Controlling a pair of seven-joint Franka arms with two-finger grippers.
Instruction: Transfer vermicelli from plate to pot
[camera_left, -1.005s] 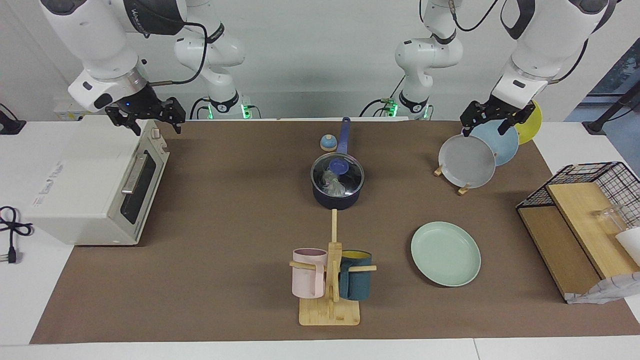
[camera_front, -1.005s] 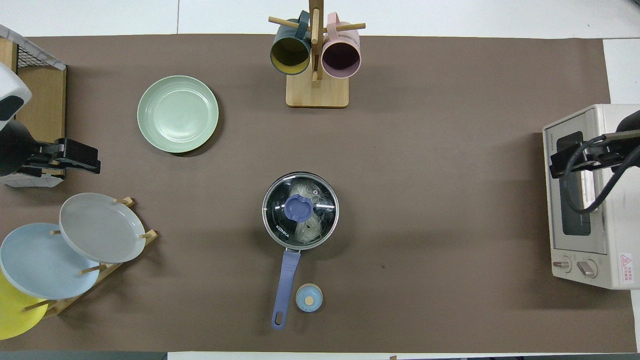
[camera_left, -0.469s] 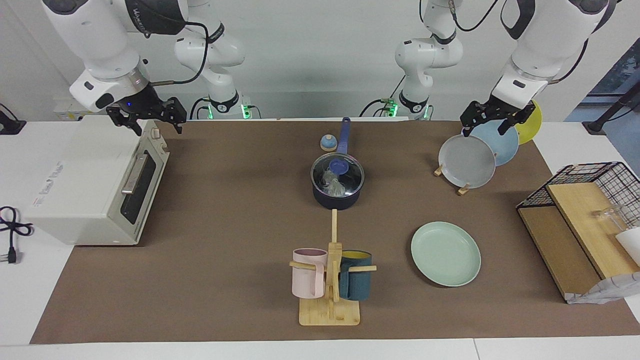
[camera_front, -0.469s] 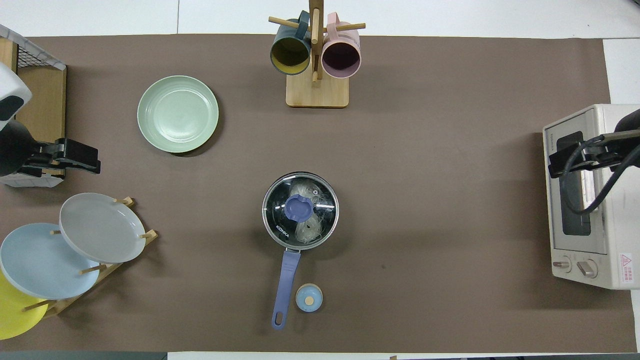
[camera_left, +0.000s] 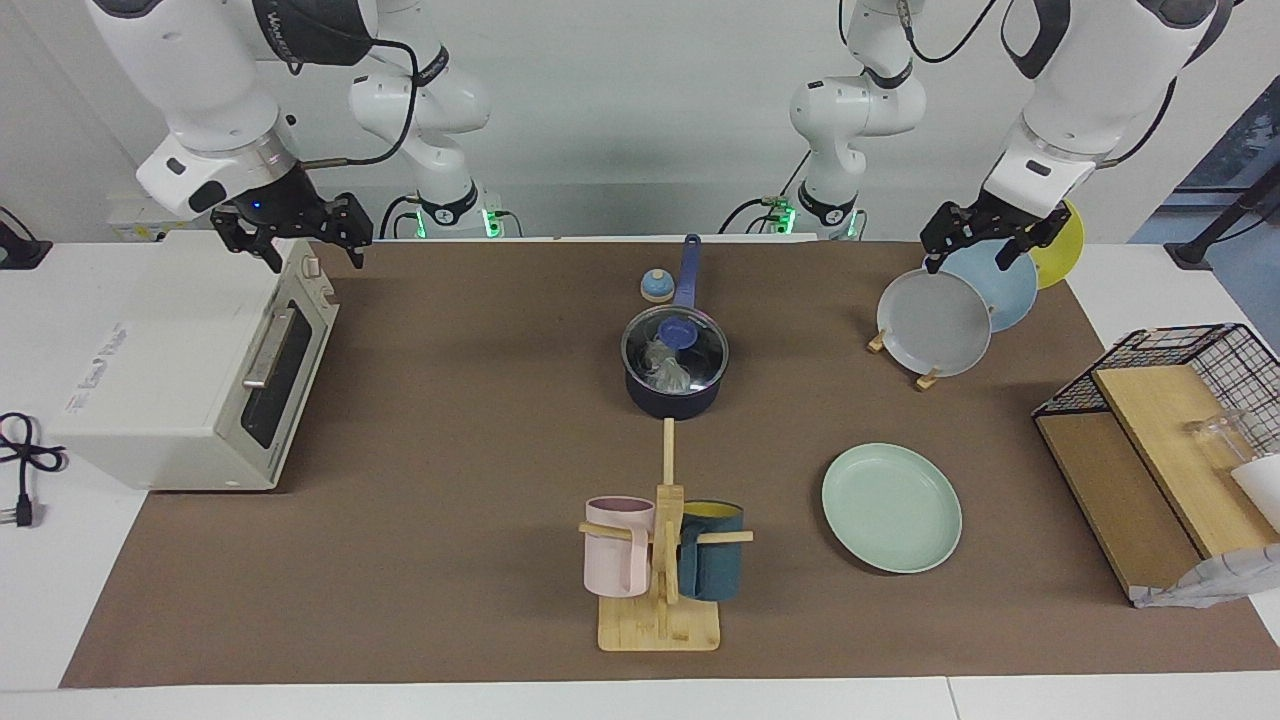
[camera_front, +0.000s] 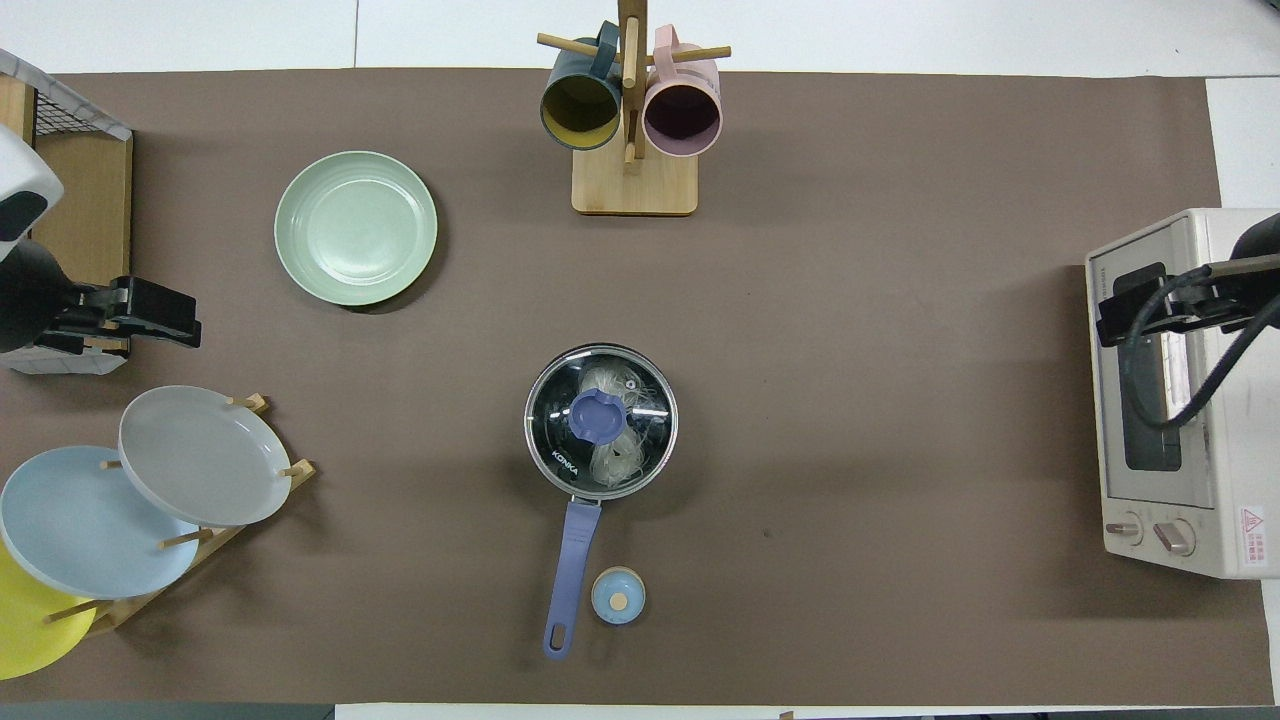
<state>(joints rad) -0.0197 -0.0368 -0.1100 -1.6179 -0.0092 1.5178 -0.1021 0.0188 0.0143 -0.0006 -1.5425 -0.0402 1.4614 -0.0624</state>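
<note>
The dark navy pot (camera_left: 672, 396) stands mid-table, its blue handle (camera_front: 573, 560) pointing toward the robots. A glass lid with a blue knob (camera_front: 599, 417) sits on it. The white vermicelli (camera_left: 662, 372) (camera_front: 612, 462) lies inside the pot, under the lid. The mint-green plate (camera_left: 890, 507) (camera_front: 355, 227) is bare, farther from the robots, toward the left arm's end. My left gripper (camera_left: 985, 245) (camera_front: 150, 312) hangs open and empty above the plate rack. My right gripper (camera_left: 295, 240) (camera_front: 1135, 315) hangs open and empty above the toaster oven.
A toaster oven (camera_left: 190, 370) stands at the right arm's end. A mug tree (camera_left: 662, 560) holds a pink and a teal mug. A rack (camera_left: 935, 322) holds grey, light-blue and yellow plates. A wire basket with boards (camera_left: 1170, 440) is beside it. A small blue disc (camera_left: 656, 287) lies by the handle.
My right gripper has drifted slightly above the toaster oven. Nothing else has moved.
</note>
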